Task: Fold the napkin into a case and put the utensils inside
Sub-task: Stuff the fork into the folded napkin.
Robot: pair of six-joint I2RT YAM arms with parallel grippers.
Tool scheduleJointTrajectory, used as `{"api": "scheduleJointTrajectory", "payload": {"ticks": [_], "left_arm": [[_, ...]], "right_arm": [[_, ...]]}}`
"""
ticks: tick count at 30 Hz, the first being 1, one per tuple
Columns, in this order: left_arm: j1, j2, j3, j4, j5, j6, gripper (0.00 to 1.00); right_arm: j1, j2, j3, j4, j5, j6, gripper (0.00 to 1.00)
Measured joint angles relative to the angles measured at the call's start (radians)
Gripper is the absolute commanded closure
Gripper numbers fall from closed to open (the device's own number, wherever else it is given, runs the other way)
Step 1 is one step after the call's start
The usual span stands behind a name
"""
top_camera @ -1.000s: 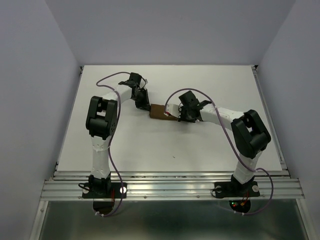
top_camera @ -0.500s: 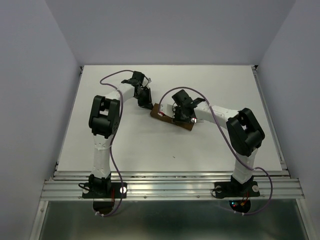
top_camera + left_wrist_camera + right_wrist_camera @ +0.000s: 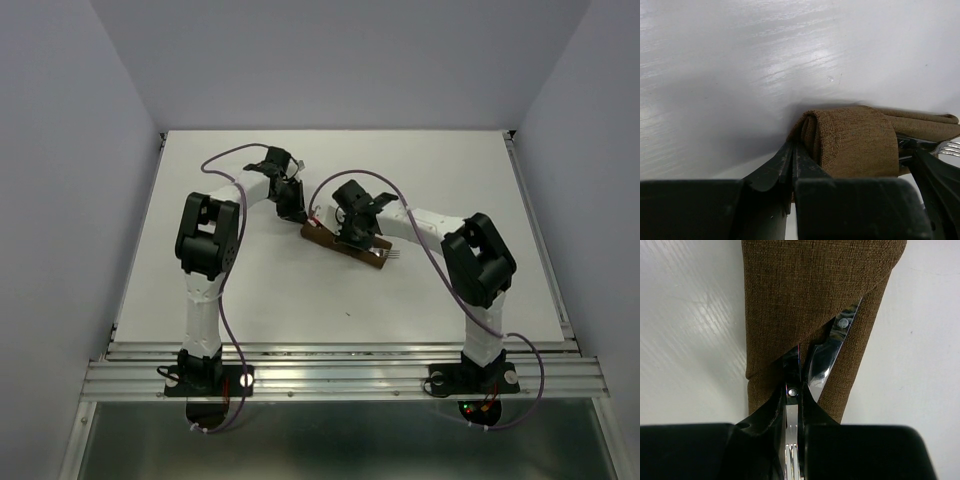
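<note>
One bundle: case (image 3: 320,236) lies angled, middle of the table (image 3: 250,290).
Left gripper (image 3: 793,152): fingers together, pinching the case's rolled left end.
Case feel: thin, soft, light cloth; probably unrolls if tugged, so grip through all folded layers.
Right gripper (image 3: 798,385): fingers clamped on utensils (image 3: 826,357).
Utensils feel: stiff, slick metal; tines poke out right.

Both units, left arm (image 3: 200,305) and right arm (image 3: 484,340) — white links (image 3: 425,222), black joint housings (image 3: 205,235). One purple cable (image 3: 222,158) looped along each. At frame bottom, black bases (image 3: 205,368) with silver screws (image 3: 172,379). On left tool (image 3: 792,162) and right tool (image 3: 799,390) — black tapered fingers (image 3: 771,414).
</note>
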Motion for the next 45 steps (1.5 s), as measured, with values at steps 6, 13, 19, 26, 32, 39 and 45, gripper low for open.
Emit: {"api": "scheduleJointTrajectory", "payload": {"ticks": [6,13,19,26,32,39,45], "left_arm": [[-0.002,-0.016,-0.025,0.01,-0.002,0.0,0.87],[-0.002,-0.058,-0.089,0.026,-0.008,-0.004,0.87],[-0.002,-0.082,-0.133,0.056,-0.007,-0.018,0.86],[-0.002,-0.084,-0.135,0.056,-0.008,-0.019,0.87],[-0.002,-0.084,-0.135,0.053,-0.005,-0.019,0.87],[-0.005,-0.084,-0.135,0.049,0.0,-0.019,0.87],[-0.005,-0.084,-0.135,0.048,0.001,-0.019,0.87]], "right_arm": [[0.016,0.061,0.101,-0.082,-0.001,0.087,0.99],[0.027,0.101,0.16,-0.127,0.0,0.154,0.99],[0.035,0.114,0.177,-0.139,-0.007,0.192,0.99],[0.04,0.124,0.188,-0.147,-0.006,0.215,0.75],[0.042,0.104,0.156,-0.13,0.016,0.222,0.75],[0.047,0.062,0.108,-0.123,0.031,0.226,0.69],[0.047,0.026,0.065,-0.109,0.031,0.233,0.65]]}}
